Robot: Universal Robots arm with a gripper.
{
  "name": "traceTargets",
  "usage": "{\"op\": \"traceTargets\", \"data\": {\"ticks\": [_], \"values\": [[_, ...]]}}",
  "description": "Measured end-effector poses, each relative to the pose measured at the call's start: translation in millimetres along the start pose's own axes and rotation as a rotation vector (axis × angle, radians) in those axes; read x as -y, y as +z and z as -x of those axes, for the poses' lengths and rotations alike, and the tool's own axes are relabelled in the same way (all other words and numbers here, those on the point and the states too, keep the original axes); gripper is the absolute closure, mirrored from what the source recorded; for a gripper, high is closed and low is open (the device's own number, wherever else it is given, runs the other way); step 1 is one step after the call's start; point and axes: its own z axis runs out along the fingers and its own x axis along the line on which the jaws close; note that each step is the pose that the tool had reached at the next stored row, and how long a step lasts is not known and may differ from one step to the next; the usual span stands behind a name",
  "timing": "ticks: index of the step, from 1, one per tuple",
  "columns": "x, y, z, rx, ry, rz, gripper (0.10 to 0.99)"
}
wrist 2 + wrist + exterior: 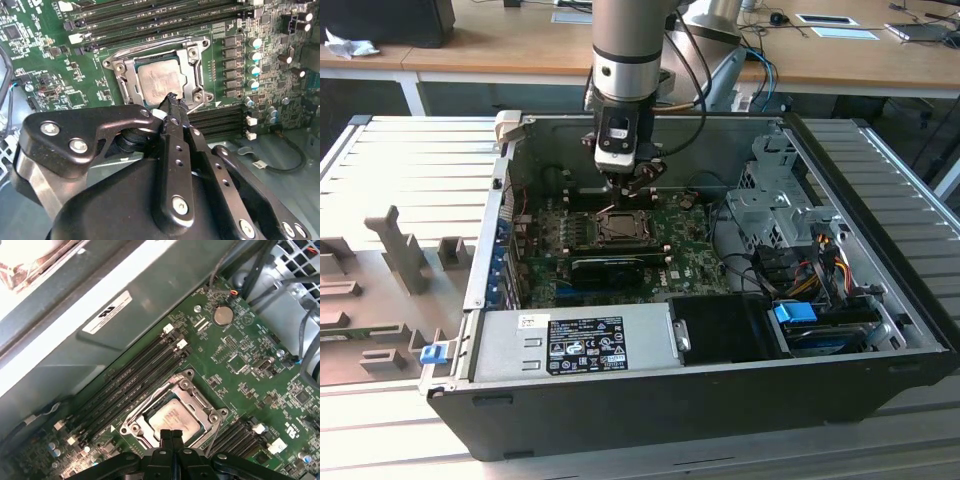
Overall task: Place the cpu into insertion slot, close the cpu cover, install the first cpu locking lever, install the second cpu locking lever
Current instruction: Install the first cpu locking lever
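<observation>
Gripper (171, 100) has its fingers pressed together with nothing between them. The tip is low over the insertion slot (618, 227), inside the open computer case (650, 405). The cpu (157, 82) is already seated in the slot, pale face up, flat and square to the rim. The cpu cover (194, 75) looks to be down around it, its window framing the chip in both wrist views.

So the place and close steps read as done, and the step in hand is most likely a locking lever. The fingertip is just beside the cover's corner, where a thin wire arm runs out over the motherboard (60, 75). I cannot tell whether it touches that wire, or whether either lever is latched yet.

Judgement: a lever move calls for a narrow closed tip on the thin wire and a push down and sideways under its hook, without scraping the boards or the memory slots close by.
</observation>
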Motion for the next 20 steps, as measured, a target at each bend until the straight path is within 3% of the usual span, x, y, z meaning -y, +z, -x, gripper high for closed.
{"op": "traceTargets", "data": {"ticks": [20], "values": [[0.0,0.0,0.0,-0.0038,-0.208,-0.002,0.980]]}}
